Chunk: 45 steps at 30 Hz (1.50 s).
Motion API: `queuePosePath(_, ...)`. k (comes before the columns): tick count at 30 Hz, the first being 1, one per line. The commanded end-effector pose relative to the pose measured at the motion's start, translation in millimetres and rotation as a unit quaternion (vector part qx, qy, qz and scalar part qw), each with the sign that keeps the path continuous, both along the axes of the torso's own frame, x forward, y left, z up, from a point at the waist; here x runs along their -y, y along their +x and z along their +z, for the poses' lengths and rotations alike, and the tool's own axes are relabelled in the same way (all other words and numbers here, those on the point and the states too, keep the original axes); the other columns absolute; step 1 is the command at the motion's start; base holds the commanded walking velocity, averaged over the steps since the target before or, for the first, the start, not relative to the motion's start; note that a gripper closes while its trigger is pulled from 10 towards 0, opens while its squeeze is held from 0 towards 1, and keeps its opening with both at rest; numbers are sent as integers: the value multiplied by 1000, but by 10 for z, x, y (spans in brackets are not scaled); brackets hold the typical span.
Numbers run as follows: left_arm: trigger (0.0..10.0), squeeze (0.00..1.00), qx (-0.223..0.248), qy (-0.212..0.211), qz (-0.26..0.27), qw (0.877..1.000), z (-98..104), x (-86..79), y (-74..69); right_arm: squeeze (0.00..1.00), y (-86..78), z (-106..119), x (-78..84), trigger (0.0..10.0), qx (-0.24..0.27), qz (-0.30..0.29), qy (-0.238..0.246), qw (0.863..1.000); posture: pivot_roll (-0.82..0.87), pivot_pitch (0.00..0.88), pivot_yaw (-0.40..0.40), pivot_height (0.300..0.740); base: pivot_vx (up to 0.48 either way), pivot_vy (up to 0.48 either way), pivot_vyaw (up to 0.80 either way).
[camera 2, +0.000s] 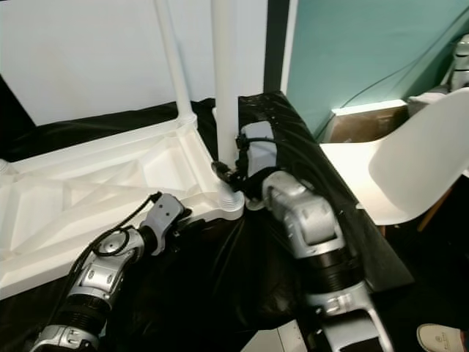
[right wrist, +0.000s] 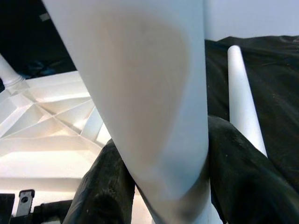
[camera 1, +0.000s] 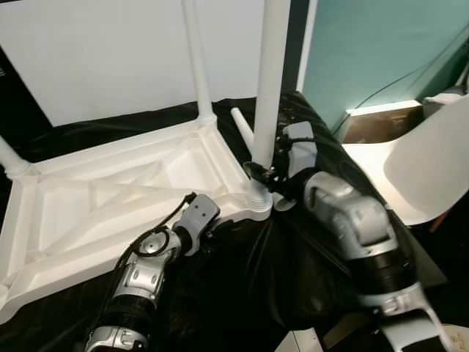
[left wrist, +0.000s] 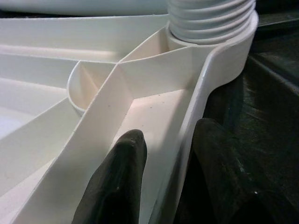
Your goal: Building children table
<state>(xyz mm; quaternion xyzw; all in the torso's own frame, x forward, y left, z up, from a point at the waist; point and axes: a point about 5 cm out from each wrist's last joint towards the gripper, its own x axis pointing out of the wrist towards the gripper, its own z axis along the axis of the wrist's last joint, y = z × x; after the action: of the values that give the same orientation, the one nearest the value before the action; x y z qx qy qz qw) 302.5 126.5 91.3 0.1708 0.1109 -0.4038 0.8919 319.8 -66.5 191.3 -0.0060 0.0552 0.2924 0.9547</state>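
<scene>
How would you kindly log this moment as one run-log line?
left gripper: shut on tabletop rim | right gripper: shut on upright table leg | spare leg: lying on black cloth

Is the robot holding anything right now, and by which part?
Right gripper clamps the upright table leg near its base; left gripper pinches the upturned tabletop by its edge wall.

The tabletop lies upside down on the cloth, legs up; a loose leg lies behind it, seemingly; a chair stands right.
</scene>
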Motion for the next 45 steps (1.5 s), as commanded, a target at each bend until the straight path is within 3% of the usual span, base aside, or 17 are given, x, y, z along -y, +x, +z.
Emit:
queuePosePath(1,10000,0,-5,9,37,999,-82,2,-15,0,-51,-263,-185,10000,-56,23,7,998,-70,0,52,740,0,0,0)
queuePosePath(3,10000,0,-6,11,38,999,-80,-36,-41,0,-32,-178,-359,10000,-30,16,40,999,-57,0,51,740,0,0,0)
queuePosePath(10,10000,0,-8,15,40,999,-96,-77,-72,0,-3,-156,-493,10000,-1,-14,71,997,-49,0,47,740,0,0,0)
queuePosePath(11,10000,0,-6,12,41,999,-83,-65,-65,0,-19,-227,-592,10000,0,-16,88,996,-40,0,41,740,0,0,0)
queuePosePath(17,10000,0,4,-2,31,1000,-32,-25,-46,0,-56,-162,-671,10000,35,1,95,995,-51,0,41,740,0,0,0)
queuePosePath(18,10000,82,1,-16,24,1000,-12,-8,-47,0,-49,-162,-653,10000,34,0,98,995,-56,0,43,740,0,0,0)
queuePosePath(20,10000,82,1,-16,24,1000,-12,-8,-47,0,-49,-162,-653,10000,34,0,98,995,-56,0,43,740,0,0,0)
queuePosePath(21,10000,1000,-2,-35,12,999,26,14,-55,0,-35,-180,-630,10000,33,-4,97,995,-60,0,45,740,0,0,0)
queuePosePath(25,10000,1000,6,-43,-17,999,99,43,-75,0,-13,-217,-596,10000,34,-13,94,995,-70,0,51,740,0,0,0)
queuePosePath(27,10000,0,-5,-9,-39,999,74,45,-77,0,17,-229,-572,10000,41,-21,90,995,-75,0,54,740,0,0,0)
queuePosePath(34,10000,0,-56,40,-67,995,-60,45,-85,0,56,-199,-537,10000,56,-25,87,994,-84,0,58,740,0,0,0)
queuePosePath(37,10000,0,-73,32,-64,995,-79,54,-77,0,63,-186,-518,10000,61,-26,87,994,-85,0,59,740,0,0,0)
queuePosePath(41,10000,0,-130,-16,-55,990,-93,100,-89,0,59,-178,-484,10000,64,-20,98,993,-85,0,61,740,0,0,0)
queuePosePath(42,9333,0,-141,-24,-60,988,-99,121,-103,0,67,-184,-462,10000,68,-24,94,993,-84,0,64,740,0,0,0)
queuePosePath(43,9333,0,-145,-27,-64,987,-102,133,-112,0,73,-189,-448,10000,70,-27,91,993,-84,0,64,740,0,0,0)
queuePosePath(44,3373,0,-146,-25,-69,987,-110,143,-123,0,78,-190,-432,10000,74,-29,88,993,-86,0,64,740,0,0,0)
queuePosePath(45,3373,0,-146,-24,-72,986,-116,149,-130,0,81,-191,-424,10000,76,-30,88,993,-86,0,64,740,0,0,0)
